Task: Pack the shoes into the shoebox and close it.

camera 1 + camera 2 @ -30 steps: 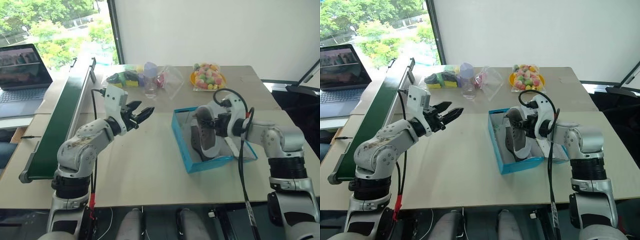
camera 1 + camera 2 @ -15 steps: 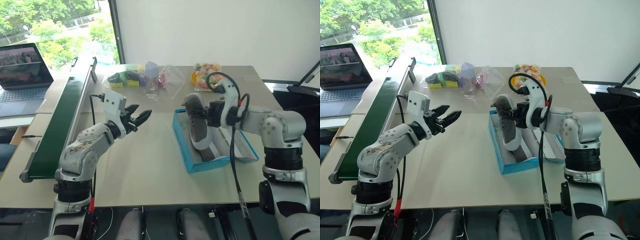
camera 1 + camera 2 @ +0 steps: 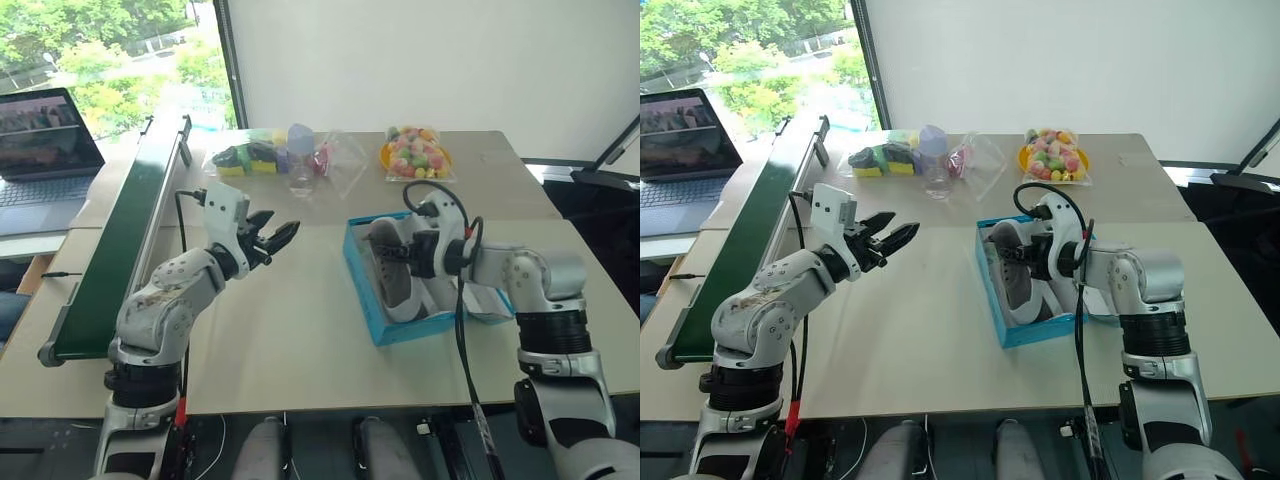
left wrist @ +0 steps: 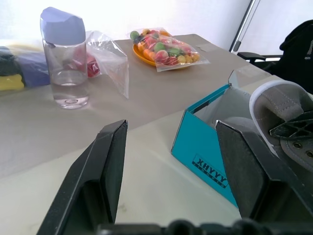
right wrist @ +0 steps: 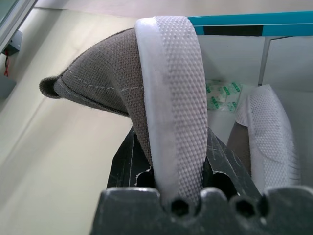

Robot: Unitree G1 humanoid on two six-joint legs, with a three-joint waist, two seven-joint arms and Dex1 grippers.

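Right tool (image 5: 168,169) grips shoe (image 3: 392,262) above shoebox (image 3: 362,285).

You're looking at what seems to be an office or lab test room, though little of it is visible. A beige table (image 3: 300,330) stands against a plain white wall (image 3: 420,60) beside a window (image 3: 110,50) onto trees. A green conveyor (image 3: 120,240) runs along one side, with a laptop (image 3: 40,140) open on a neighbouring desk (image 3: 40,235).
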